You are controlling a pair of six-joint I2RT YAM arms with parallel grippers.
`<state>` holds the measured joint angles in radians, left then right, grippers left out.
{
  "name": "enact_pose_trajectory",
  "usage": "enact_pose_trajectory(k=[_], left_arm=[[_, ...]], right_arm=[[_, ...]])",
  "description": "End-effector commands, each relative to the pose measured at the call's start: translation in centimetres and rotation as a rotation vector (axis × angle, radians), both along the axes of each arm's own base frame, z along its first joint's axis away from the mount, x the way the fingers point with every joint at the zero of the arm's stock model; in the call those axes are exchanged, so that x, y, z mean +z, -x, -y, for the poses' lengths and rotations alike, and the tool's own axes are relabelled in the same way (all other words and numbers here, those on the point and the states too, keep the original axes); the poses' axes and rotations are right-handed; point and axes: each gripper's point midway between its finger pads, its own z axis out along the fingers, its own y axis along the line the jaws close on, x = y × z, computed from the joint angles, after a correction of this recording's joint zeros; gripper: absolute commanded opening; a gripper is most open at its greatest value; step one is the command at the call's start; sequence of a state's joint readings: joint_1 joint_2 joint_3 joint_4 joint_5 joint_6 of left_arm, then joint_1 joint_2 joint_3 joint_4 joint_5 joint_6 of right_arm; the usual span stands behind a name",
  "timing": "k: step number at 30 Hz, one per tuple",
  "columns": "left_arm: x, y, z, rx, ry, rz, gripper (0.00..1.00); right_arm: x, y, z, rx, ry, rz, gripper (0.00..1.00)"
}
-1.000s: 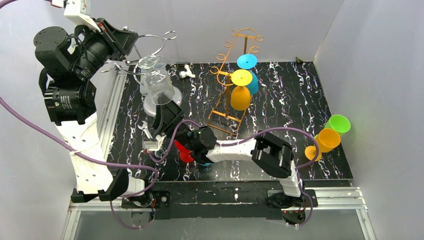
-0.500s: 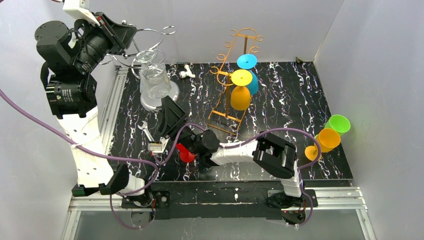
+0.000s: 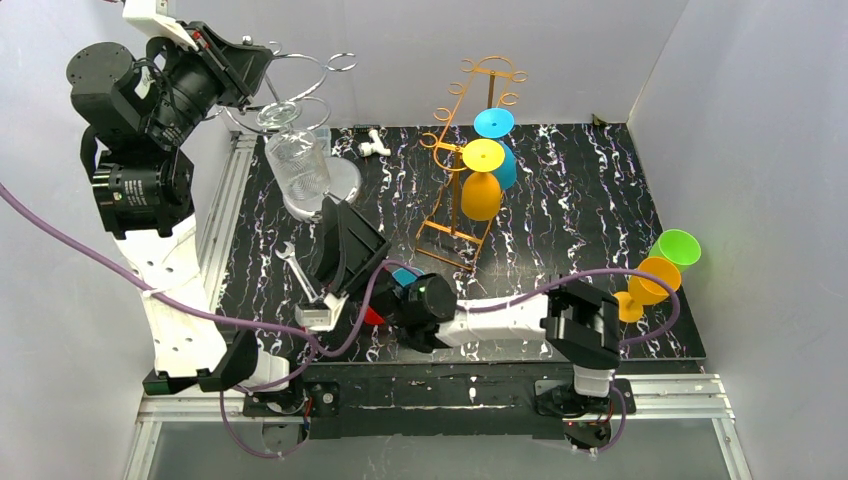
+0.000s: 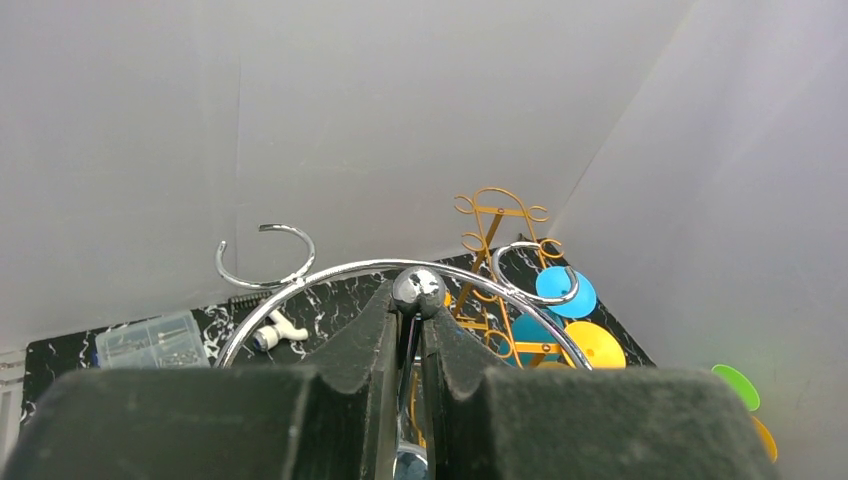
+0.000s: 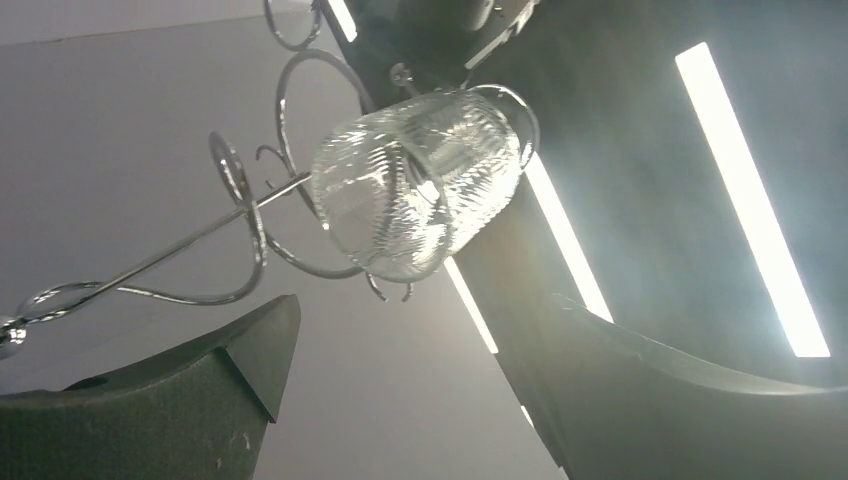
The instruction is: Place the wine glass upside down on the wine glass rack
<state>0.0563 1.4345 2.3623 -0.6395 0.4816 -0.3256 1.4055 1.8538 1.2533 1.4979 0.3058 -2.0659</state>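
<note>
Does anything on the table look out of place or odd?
A small metal wrench lies loose on the black marbled mat, and a white plastic pipe fitting sits near its back edge; both look like stray hardware.

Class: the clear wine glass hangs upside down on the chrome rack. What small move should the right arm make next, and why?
Probably draw the right gripper down and away: its jaws stand open, clear of the wine glass, and the left gripper holds the chrome rack.
</note>
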Motion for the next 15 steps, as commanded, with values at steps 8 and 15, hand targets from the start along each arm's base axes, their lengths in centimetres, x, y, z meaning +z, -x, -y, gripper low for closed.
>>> enact_pose_trajectory(k=[8,15], left_arm=[[7.3,4.4,0.1,0.007,0.035,0.287,0.00],[5.0,3.4,0.2,-0.002,0.030,0.243,0.00]], right_arm=[[3.2,1.7,6.6,-0.030,-0.159,-0.029,0.98],[5.6,1.3,9.3,-0.007,-0.222,-0.103,0.98]])
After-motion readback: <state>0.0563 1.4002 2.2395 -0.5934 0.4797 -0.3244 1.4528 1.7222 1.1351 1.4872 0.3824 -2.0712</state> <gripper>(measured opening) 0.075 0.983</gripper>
